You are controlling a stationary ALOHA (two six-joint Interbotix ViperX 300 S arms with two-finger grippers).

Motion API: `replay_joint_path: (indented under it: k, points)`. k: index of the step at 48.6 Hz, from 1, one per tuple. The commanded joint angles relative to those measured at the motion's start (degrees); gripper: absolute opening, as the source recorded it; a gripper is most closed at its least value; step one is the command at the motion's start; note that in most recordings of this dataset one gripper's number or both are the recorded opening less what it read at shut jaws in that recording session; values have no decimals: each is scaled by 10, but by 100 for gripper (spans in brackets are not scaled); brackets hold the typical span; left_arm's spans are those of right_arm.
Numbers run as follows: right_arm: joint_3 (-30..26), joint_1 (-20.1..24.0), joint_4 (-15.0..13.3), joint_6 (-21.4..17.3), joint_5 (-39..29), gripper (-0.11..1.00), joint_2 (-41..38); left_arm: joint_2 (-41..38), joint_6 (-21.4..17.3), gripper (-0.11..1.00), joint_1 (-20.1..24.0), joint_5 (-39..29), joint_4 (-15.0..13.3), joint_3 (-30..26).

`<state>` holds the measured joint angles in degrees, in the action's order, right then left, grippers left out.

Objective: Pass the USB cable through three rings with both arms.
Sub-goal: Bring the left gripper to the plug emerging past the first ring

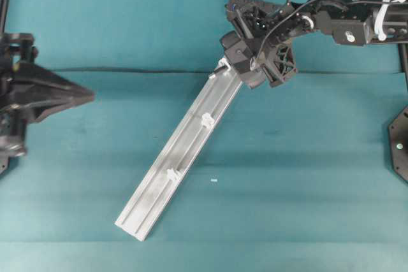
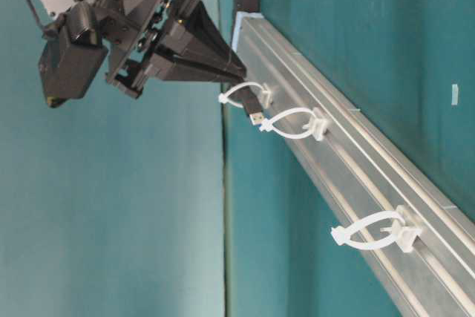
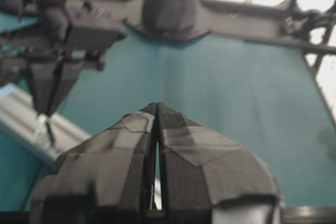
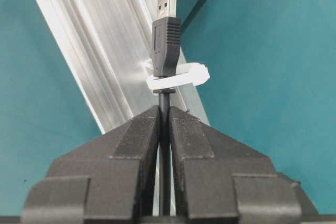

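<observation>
Clenching the USB cable [image 4: 166, 51] in the right gripper [image 4: 164, 116], threading the first ring [image 4: 178, 80] toward twelve o'clock — risking the plug snagging on the next loop — left gripper [image 3: 157, 116] sitting clamped, empty.

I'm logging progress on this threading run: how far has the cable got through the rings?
Done: the right gripper is shut on the USB cable just behind its plug, and the plug has poked through the first ring at the rail's far end. In hand: feeding it onward. Left: the middle ring and last ring hold nothing, and the left gripper waits shut, apart from the rail.
</observation>
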<state>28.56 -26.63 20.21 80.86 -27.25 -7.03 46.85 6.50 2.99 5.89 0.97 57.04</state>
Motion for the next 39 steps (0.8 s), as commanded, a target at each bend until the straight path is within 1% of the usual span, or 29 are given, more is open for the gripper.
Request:
replay_joint_path:
  k: [1, 4, 7, 9, 12, 13, 16, 22, 24, 27, 29, 34, 39]
  points:
    - [-9, 5, 5, 4, 1, 10, -1, -25, 5, 0, 13, 6, 2, -17]
    - [-11, 5, 5, 4, 2, 10, -2, -45, 14, 0, 26, 6, 2, -18]
    - [-11, 5, 5, 5, 2, 10, -2, -68, 28, 2, 39, 6, 2, -20]
    - [-11, 5, 5, 4, 4, 10, -2, -83, 36, 6, 47, 6, 2, -22]
    - [-11, 5, 5, 4, 4, 10, -2, -104, 45, 14, 54, 6, 2, -25]
    - [-11, 5, 5, 4, 4, 10, -2, -110, 46, 18, 57, 6, 2, -26]
    - [-11, 5, 5, 4, 4, 10, -2, -130, 49, 35, 62, 8, 2, -31]
    - [-11, 5, 7, 4, 1, 10, -2, -174, 51, 72, 74, 22, 2, -43]
    - [-11, 5, 10, 4, 2, 10, -2, -192, 53, 83, 76, 29, 2, -47]
    - [-11, 5, 12, 5, 3, 10, -2, -221, 53, 94, 84, 43, 2, -53]
    - [-11, 5, 12, 4, 4, 10, -2, -241, 53, 95, 90, 51, 2, -56]
    - [-11, 5, 13, 4, 3, 10, -2, -293, 56, 93, 105, 69, 2, -71]
    - [-11, 6, 16, 4, 2, 10, -2, -344, 59, 93, 107, 75, 2, -99]
